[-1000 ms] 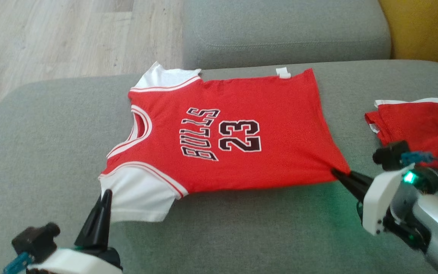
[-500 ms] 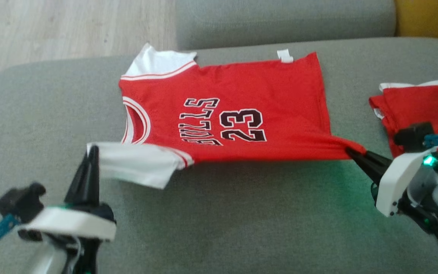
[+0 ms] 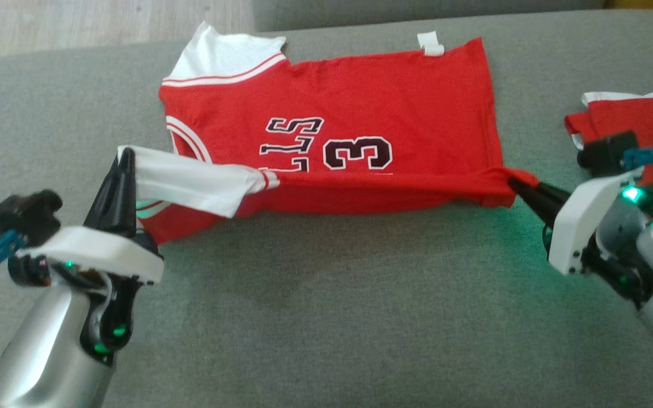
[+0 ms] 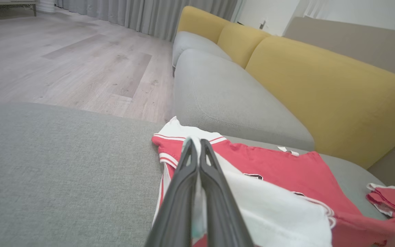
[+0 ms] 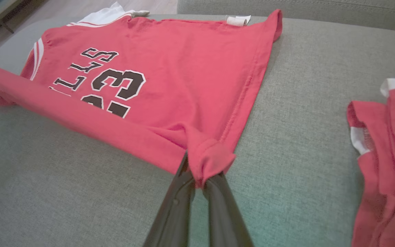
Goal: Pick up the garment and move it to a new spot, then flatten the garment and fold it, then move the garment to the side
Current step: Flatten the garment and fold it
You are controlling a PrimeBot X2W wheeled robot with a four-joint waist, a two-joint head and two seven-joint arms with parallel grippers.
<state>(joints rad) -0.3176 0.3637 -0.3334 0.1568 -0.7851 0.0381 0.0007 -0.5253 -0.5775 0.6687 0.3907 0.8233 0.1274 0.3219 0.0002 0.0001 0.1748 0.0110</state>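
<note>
- Head view: the garment [image 3: 360, 90], a red jersey, lies across the middle of the grey sofa cushion [image 3: 326, 317], with its far long side flat toward the cushion's back edge. The left gripper [image 3: 126, 154] is clamped on the near sleeve [image 3: 190, 184], and the right gripper [image 3: 512, 182] is clamped on the near hem corner [image 3: 502, 182]. A second ago that near side was already being lifted. Now it is raised and drawn over the print [image 3: 355, 152], hiding half the lettering, so I judge the lengthwise fold begun but not yet laid down.
- Left wrist view: the two fingers are pinched together with white sleeve cloth between them, held off the cushion.
- Right wrist view: the closed fingers bite the bunched hem corner, and the lifted edge runs taut away from it. A second red garment [image 5: 382, 154] lies apart, toward the cushion's right edge.
</note>
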